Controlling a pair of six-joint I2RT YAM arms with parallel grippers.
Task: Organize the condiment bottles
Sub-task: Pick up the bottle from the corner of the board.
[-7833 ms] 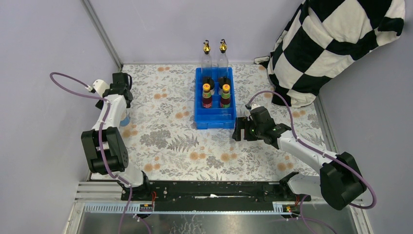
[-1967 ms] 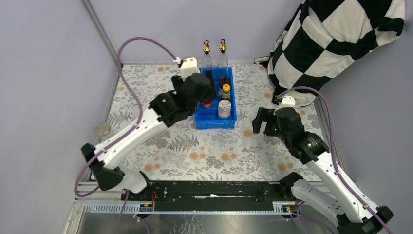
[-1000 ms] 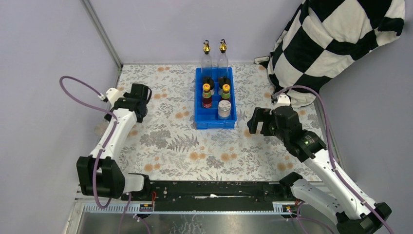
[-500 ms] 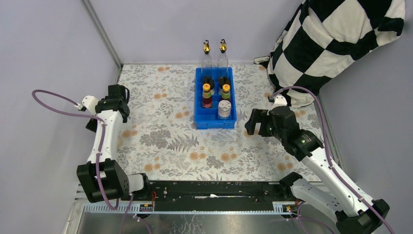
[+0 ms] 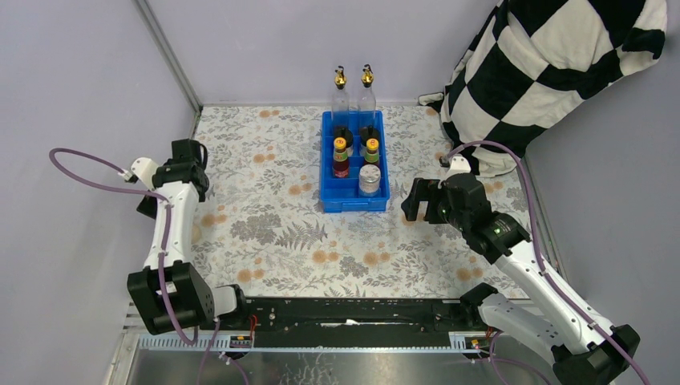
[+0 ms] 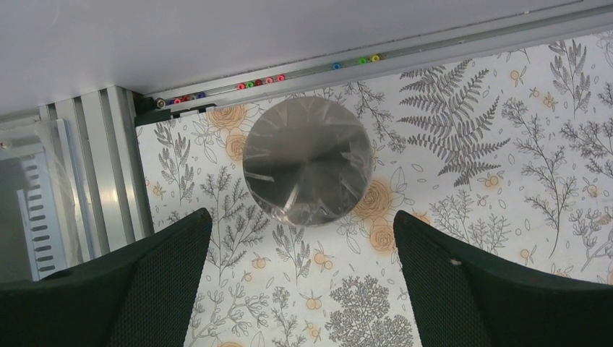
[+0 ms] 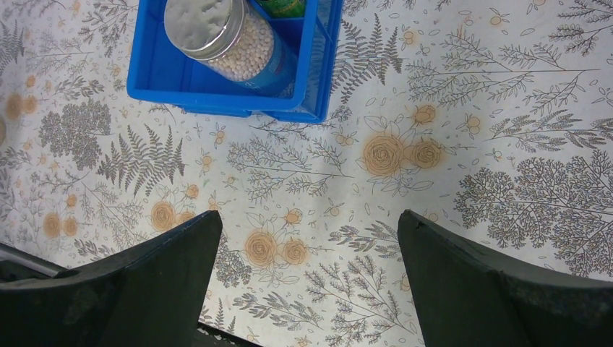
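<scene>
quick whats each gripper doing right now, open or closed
left gripper: open, empty, over a silver-lidded jar
right gripper: open, empty

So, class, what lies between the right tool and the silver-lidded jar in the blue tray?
Between the right tool and jar: bare floral cloth, then the tray's wall; the right wrist view shows it.

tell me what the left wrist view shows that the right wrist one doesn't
Left wrist only: a silver-lidded jar seen from above, standing on the cloth with no tray in sight, near an aluminium rail at the table edge. Right wrist only: the blue tray, with a second silver-lidded jar of pale beads inside. Both: the floral tablecloth and open, empty jaws, on the left gripper and the right gripper.
</scene>
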